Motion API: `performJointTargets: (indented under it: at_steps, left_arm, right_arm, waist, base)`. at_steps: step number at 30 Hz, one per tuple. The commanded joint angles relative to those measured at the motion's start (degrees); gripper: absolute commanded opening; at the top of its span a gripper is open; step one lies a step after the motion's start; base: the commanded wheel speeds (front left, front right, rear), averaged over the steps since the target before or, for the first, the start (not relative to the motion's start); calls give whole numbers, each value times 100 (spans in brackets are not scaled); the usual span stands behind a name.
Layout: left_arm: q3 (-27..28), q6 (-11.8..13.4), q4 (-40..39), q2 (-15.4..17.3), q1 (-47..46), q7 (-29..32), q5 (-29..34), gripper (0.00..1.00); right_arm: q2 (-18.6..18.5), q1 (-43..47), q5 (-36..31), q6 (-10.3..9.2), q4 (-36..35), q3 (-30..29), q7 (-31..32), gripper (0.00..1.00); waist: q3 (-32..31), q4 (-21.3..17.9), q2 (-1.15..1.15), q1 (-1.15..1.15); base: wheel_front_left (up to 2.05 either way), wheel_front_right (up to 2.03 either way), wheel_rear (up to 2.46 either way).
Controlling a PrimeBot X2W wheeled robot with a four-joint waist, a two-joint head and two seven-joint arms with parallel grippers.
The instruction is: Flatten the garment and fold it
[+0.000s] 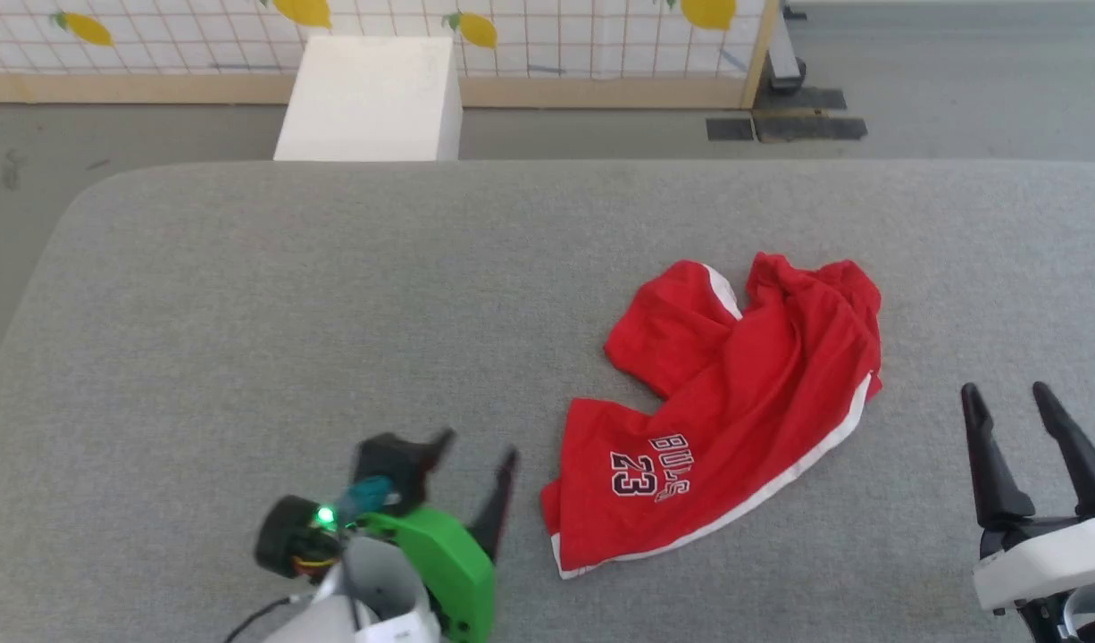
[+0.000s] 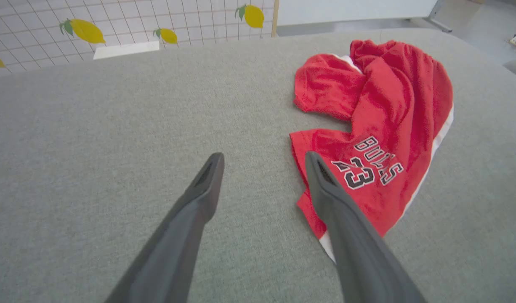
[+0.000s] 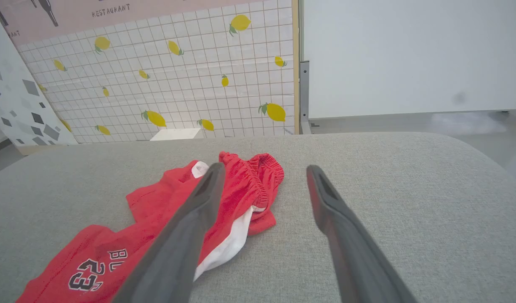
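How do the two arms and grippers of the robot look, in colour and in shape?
Both grippers have two long dark grey fingers that taper to narrow tips. The left gripper is mounted on a bright green housing, next to a black round part with a small green light, a teal piece, a pale forearm and a thin black cable. The right gripper has a white housing.

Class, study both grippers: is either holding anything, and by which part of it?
Nothing is held. The left gripper and right gripper are both open, and the red shorts lie loose on the grey surface between them.
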Motion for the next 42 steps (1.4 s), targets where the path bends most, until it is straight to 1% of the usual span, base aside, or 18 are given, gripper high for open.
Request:
performJointTargets:
  at_steps: [1, 3, 7, 10, 13, 15, 20, 25, 26, 27, 30, 33, 37, 42]
  left_arm:
    - [-101, -50, -70, 55, -107, 321, -111, 100]
    - [-301, -105, -183, 81, -264, 942, -196, 100]
    - [-512, -32, -346, 33, -584, 2088, -464, 100]
    - [-614, 29, -338, -19, -831, 2714, -594, 100]
    - [-773, 88, -180, 23, -1013, 3239, -590, 100]
    - [-769, 160, -92, -4, -1081, 3362, -601, 100]
    - [-731, 319, 175, -33, -1132, 3394, -563, 100]
    - [-764, 279, 346, -48, -1095, 3429, -622, 100]
    - [-794, 234, 374, -50, -1079, 3460, -651, 53]
    - [-802, 196, 383, -57, -1071, 3455, -672, 0]
    - [-723, 118, 381, -88, -1060, 3213, -682, 0]
    - [-553, 148, 372, -109, -1020, 2860, -672, 0]
    - [-203, 302, 310, -78, -929, 2349, -692, 0]
    - [288, 570, 228, 124, -765, 1937, -802, 0]
  right_arm:
    - [94, 40, -81, -8, -113, -73, 35, 100]
    - [165, 47, -146, -8, -228, -120, 95, 100]
    - [216, 7, -208, -8, -366, -172, 184, 100]
    - [244, -56, -216, -8, -400, -187, 197, 100]
    - [280, -113, -233, -8, -391, -170, 174, 100]
    - [322, -153, -243, -8, -373, -152, 160, 100]
    - [397, -184, -280, -8, -321, -123, 115, 100]
    - [445, -208, -314, -8, -276, -155, 95, 100]
    - [450, -213, -322, -8, -263, -160, 91, 100]
    - [453, -215, -327, -8, -252, -164, 89, 100]
    - [459, -230, -350, -8, -199, -155, 98, 100]
    - [464, -226, -372, -8, -157, -132, 133, 100]
    - [451, -189, -388, -8, -108, -127, 185, 100]
    - [426, -139, -386, -8, -107, -111, 292, 100]
  waist:
    - [114, -98, 0, 0]
    - [203, -159, 0, 0]
    - [410, -289, 0, 0]
    - [568, -403, 0, 0]
    - [695, -501, 0, 0]
    - [779, -568, 0, 0]
    - [927, -676, 0, 0]
    - [1035, -709, 0, 0]
    - [1047, -704, 0, 0]
    - [1052, -698, 0, 0]
    - [1027, -659, 0, 0]
    - [930, -603, 0, 0]
    - [757, -503, 0, 0]
    - [622, -377, 0, 0]
  base:
    - [0, 0, 0]
    - [0, 0, 0]
    - [0, 0, 0]
    - [0, 0, 0]
    - [0, 0, 0]
    - [0, 0, 0]
    - [0, 0, 0]
    - [0, 0, 0]
    - [0, 0, 0]
    - [0, 0, 0]
    - [0, 0, 0]
    - [0, 0, 0]
    - [0, 0, 0]
    - [0, 0, 0]
